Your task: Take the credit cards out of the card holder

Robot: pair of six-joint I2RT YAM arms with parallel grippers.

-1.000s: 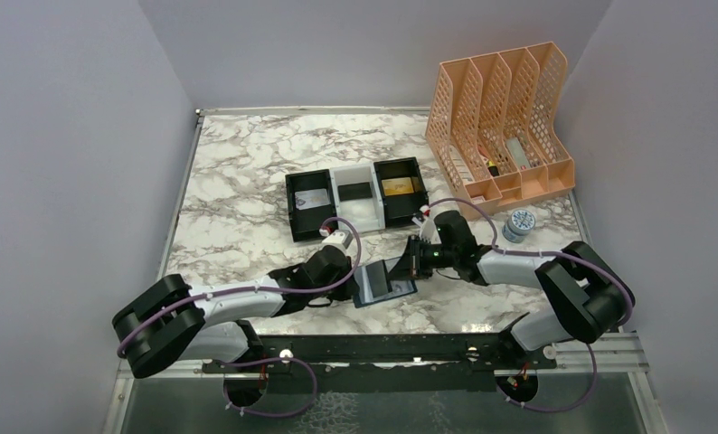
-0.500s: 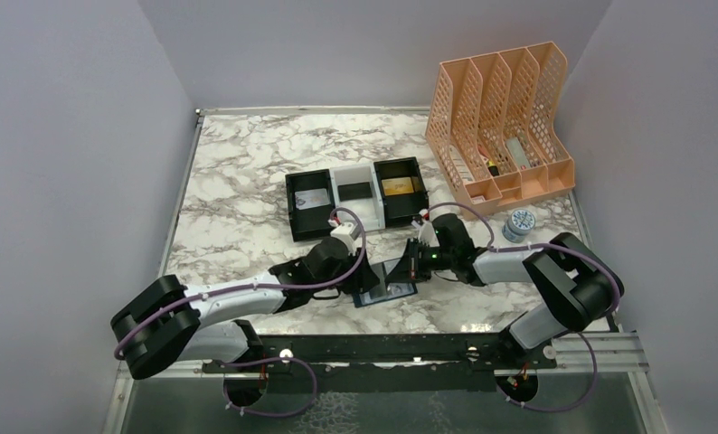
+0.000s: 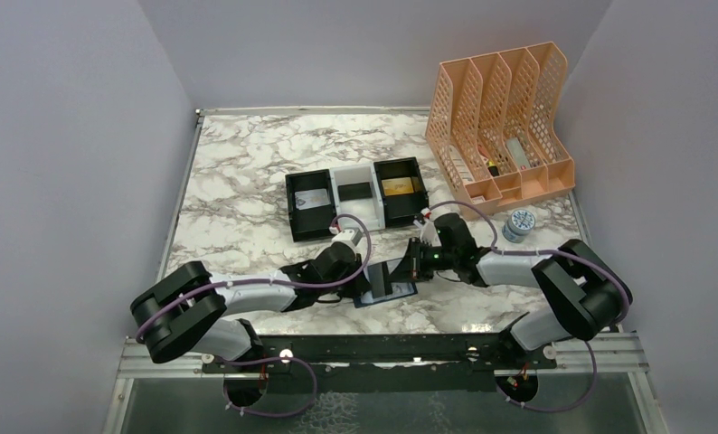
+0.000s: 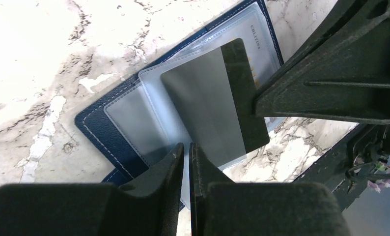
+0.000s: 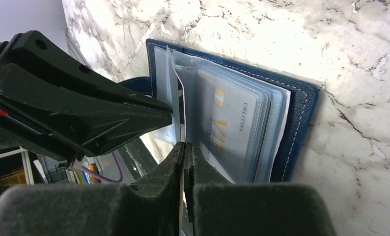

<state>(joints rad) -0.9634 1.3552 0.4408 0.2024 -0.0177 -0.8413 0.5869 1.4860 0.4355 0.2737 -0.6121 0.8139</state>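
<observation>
The navy card holder [image 3: 393, 287] lies open on the marble between both grippers. In the left wrist view its cover [image 4: 97, 129] and clear pockets show, and a black card [image 4: 203, 103] sticks about a quarter out of a pocket. My left gripper [image 4: 186, 150] is shut on the near edge of a clear pocket. My right gripper [image 5: 184, 147] is shut on a thin edge, apparently that card; its finger [image 4: 320, 88] covers the middle of the card's outer edge. Another card with gold lettering [image 5: 227, 123] sits inside a pocket. From above, the left gripper [image 3: 364, 273] and right gripper [image 3: 414, 263] flank the holder.
A black-and-white three-compartment tray [image 3: 289, 210] behind the holder has a silver card, a dark card and a gold card lying in it. A tall peach file rack [image 3: 500, 127] stands at the back right, with a small round tin [image 3: 519, 222] in front of it.
My left gripper has moved right, onto the card holder's left side. My right gripper has stayed at the holder's right edge.
</observation>
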